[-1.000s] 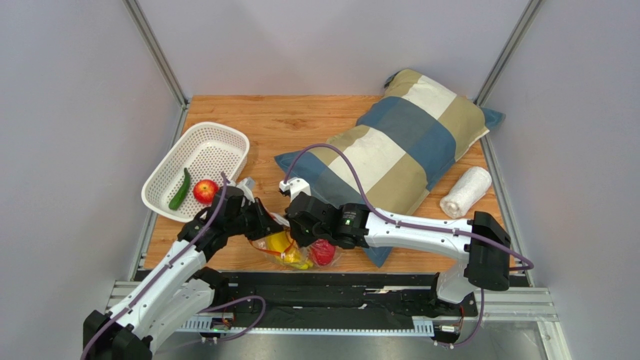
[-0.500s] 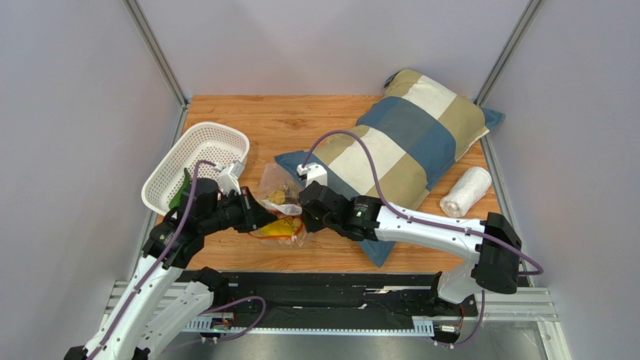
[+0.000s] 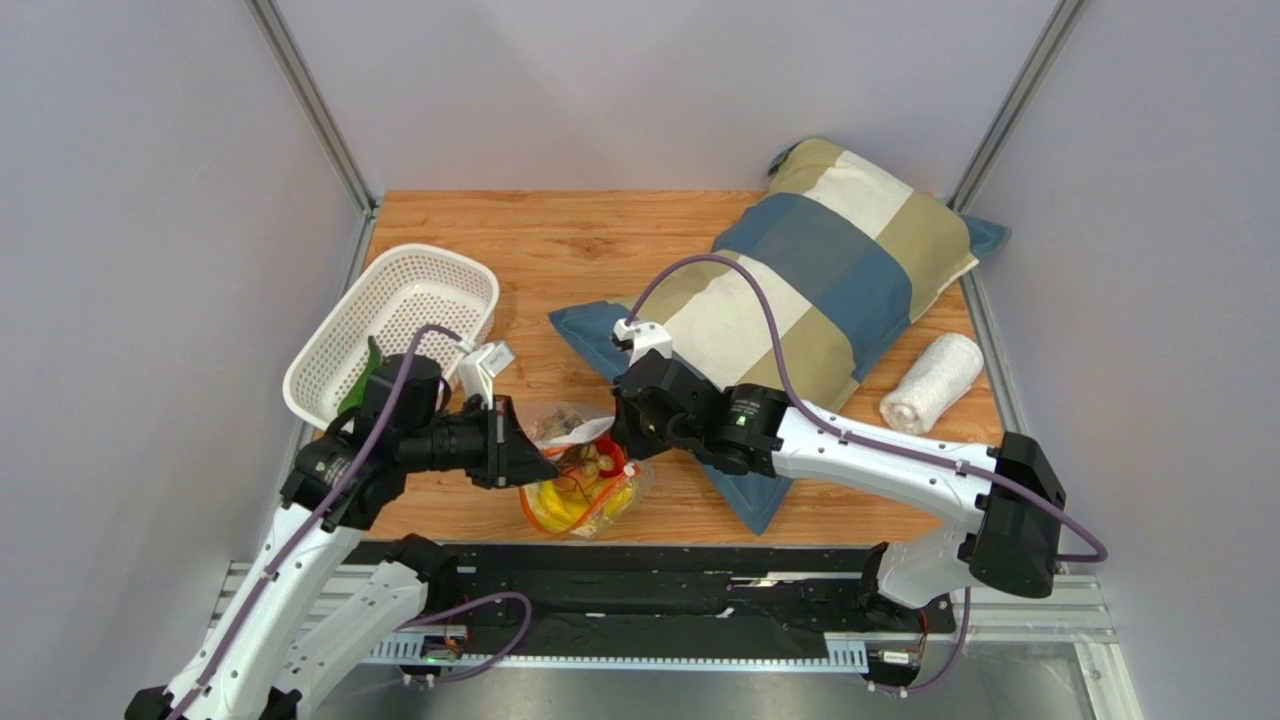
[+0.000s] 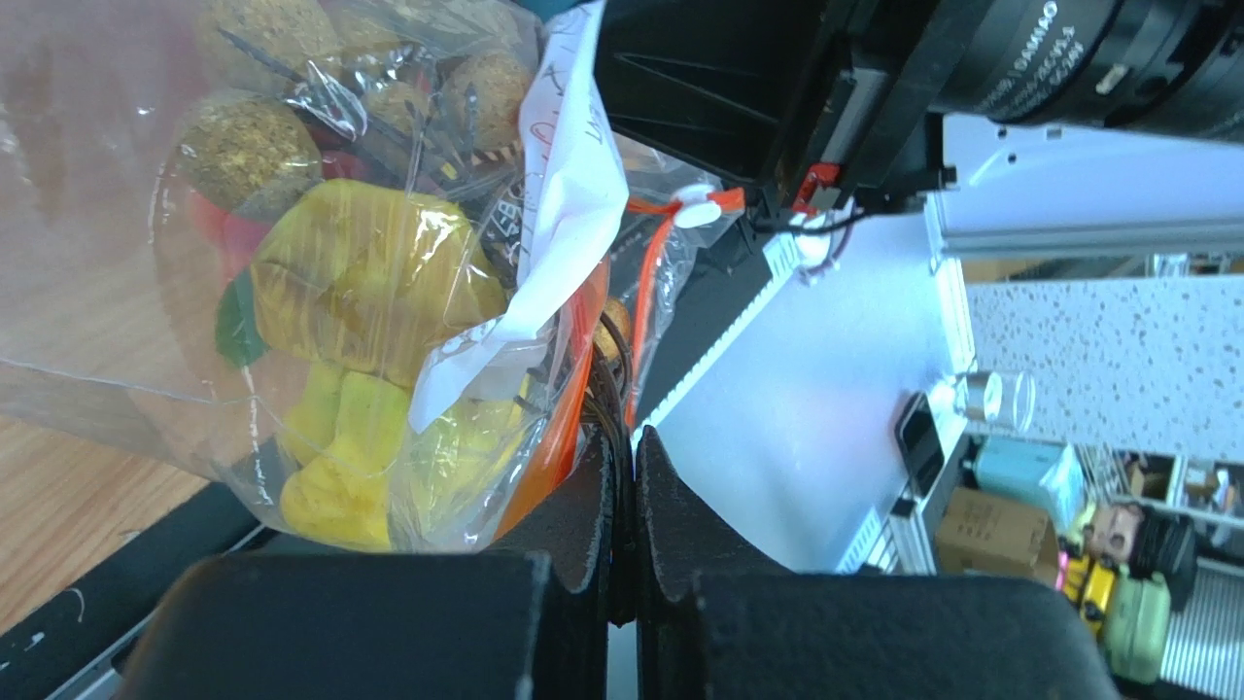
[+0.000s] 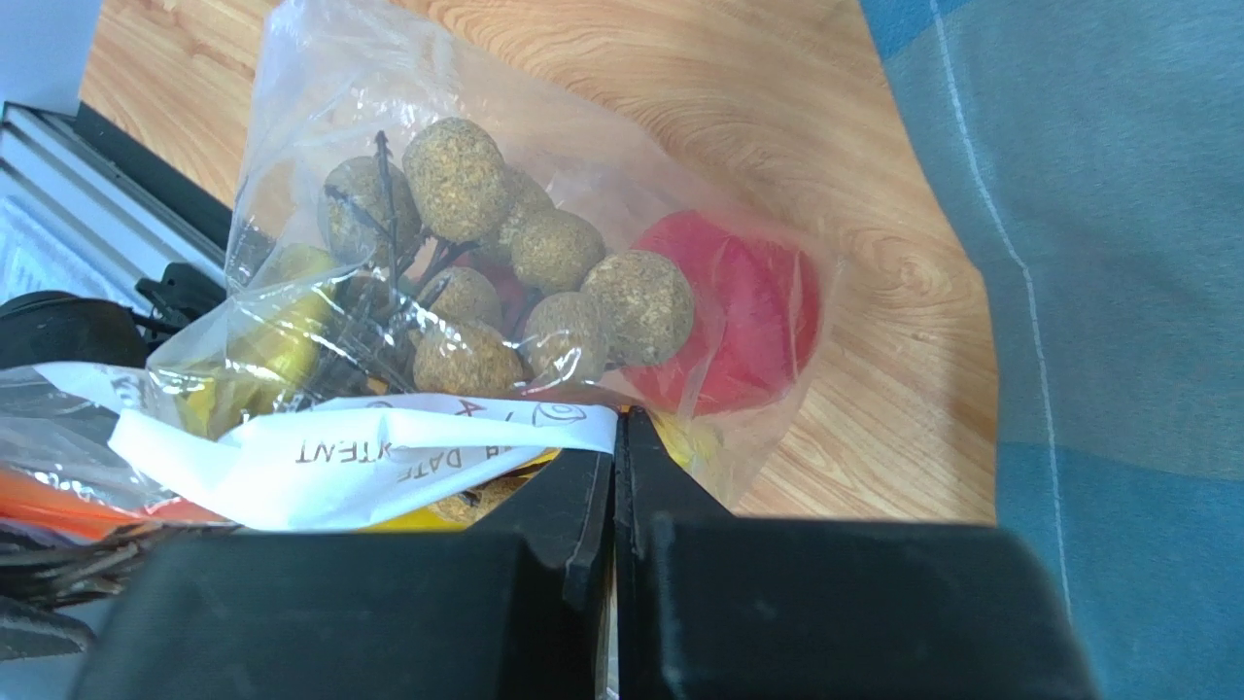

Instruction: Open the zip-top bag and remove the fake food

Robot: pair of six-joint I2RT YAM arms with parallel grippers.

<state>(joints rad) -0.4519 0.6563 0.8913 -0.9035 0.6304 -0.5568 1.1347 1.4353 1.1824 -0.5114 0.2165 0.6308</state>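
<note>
One zip-top bag (image 3: pixel 579 483), one grape bunch (image 5: pixel 511 277), one white basket (image 3: pixel 398 312), one checked pillow (image 3: pixel 819 278), one rolled towel (image 3: pixel 930 384)

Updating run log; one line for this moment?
left hand: shut on stems of fruit bunch | right hand: shut on zip-top bag | fake food: inside bag

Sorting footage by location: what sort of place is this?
Likely a robotics lab test cell: plain grey walls box in a small wooden table, with a metal mounting rail at its near edge.
</note>
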